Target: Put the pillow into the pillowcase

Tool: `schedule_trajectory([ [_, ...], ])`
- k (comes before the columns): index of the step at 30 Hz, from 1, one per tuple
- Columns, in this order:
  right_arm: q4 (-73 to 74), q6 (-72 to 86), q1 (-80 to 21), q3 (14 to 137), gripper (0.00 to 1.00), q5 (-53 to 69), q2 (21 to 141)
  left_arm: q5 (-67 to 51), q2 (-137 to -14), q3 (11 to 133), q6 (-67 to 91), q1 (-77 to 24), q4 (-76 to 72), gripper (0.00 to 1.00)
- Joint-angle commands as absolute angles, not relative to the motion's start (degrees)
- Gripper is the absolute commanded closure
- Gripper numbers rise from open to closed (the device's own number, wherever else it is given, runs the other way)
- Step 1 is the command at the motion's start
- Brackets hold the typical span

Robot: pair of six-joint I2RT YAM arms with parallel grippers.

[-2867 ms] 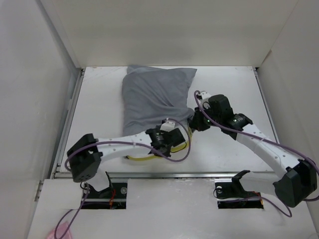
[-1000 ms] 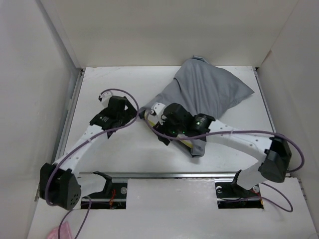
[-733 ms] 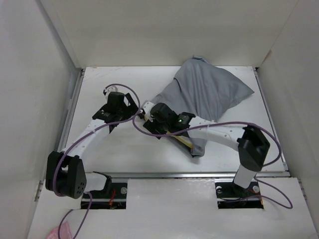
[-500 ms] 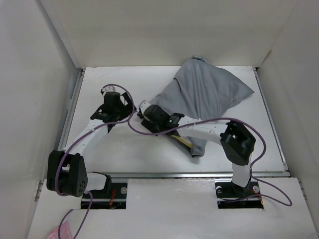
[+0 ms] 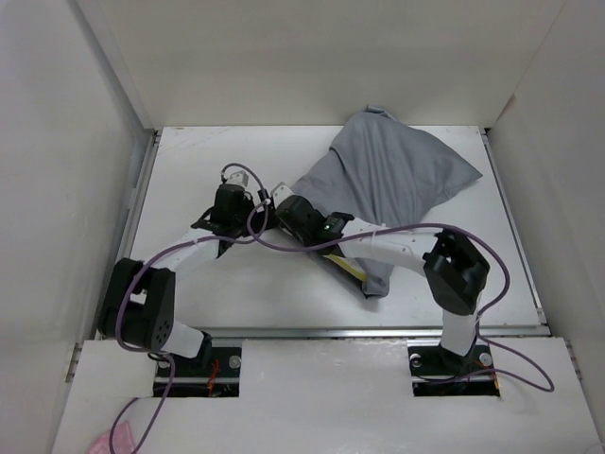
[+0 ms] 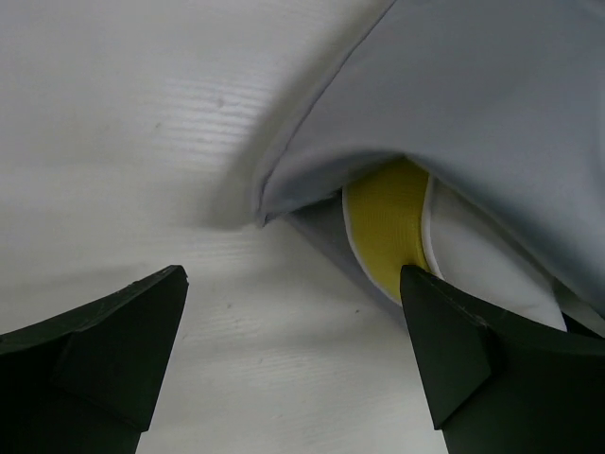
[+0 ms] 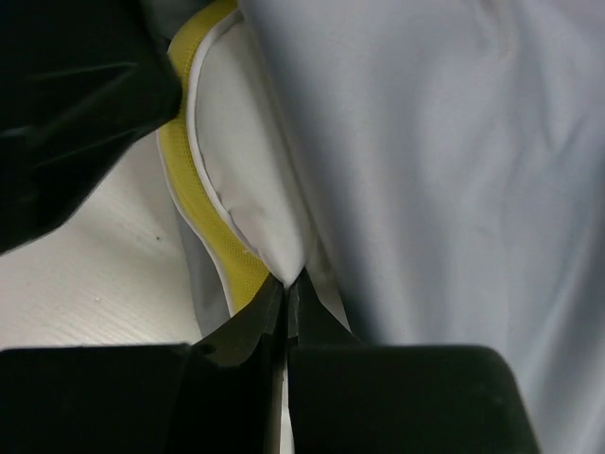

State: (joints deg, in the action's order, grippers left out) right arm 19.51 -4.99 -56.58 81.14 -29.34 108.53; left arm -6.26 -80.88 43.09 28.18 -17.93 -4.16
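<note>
At the near edge of the table (image 5: 189,170) the two arm bases stand, and both arms reach toward the middle. The right arm bends to the left, and the left arm goes up beside it, so the two wrists are close together, a little left of centre.

The left gripper (image 6: 291,274) hovers over the bare table with its jaws spread wide and nothing between them. Just beyond its fingers is the open mouth of the pillowcase (image 5: 397,175). The grey rim is lifted there, and under it the yellow band (image 6: 386,227) shows.

The right gripper (image 7: 286,293) has its jaws pressed together, pinching the edge of the pillow (image 7: 250,180) where the white cloth and the yellow band run into the tips. The grey rim lies just beside them; I cannot tell if it is caught too.

Most of the pillow is inside the pillowcase; only this near-left edge sticks out of the mouth. The filled pillowcase lies diagonally on the far right part of the table, with one corner close to the far wall.
</note>
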Motion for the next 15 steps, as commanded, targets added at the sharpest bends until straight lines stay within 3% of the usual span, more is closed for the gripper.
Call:
schedule_trajectory([
  [1, 18.0, -4.6, -57.0, 82.4, 1.0, -27.3, 102.8, -8.6, -84.8, 44.3, 23.6, -19.1, -13.5, 0.06],
  [5, 19.3, -4.6, -57.0, 82.4, 1.0, -27.3, 101.0, -3.4, -93.5, 53.1, 23.0, -19.1, -9.2, 0.13],
  [9, 20.9, -3.5, -56.5, 82.4, 1.0, -27.3, 99.4, -5.4, -98.9, 57.7, 21.4, -19.1, -8.6, 0.23],
  [10, 21.5, -2.8, -56.5, 82.4, 1.0, -27.3, 99.4, -7.2, -98.9, 58.3, 20.8, -19.7, -9.5, 0.37],
  [12, 22.1, -2.8, -56.5, 83.2, 1.0, -28.7, 98.9, -7.2, -101.2, 60.2, 20.1, -20.2, -9.0, 0.55],
  [15, 24.2, -2.3, -55.8, 83.8, 1.0, -31.5, 98.2, -6.5, -102.3, 61.6, 19.6, -20.2, -5.4, 0.61],
])
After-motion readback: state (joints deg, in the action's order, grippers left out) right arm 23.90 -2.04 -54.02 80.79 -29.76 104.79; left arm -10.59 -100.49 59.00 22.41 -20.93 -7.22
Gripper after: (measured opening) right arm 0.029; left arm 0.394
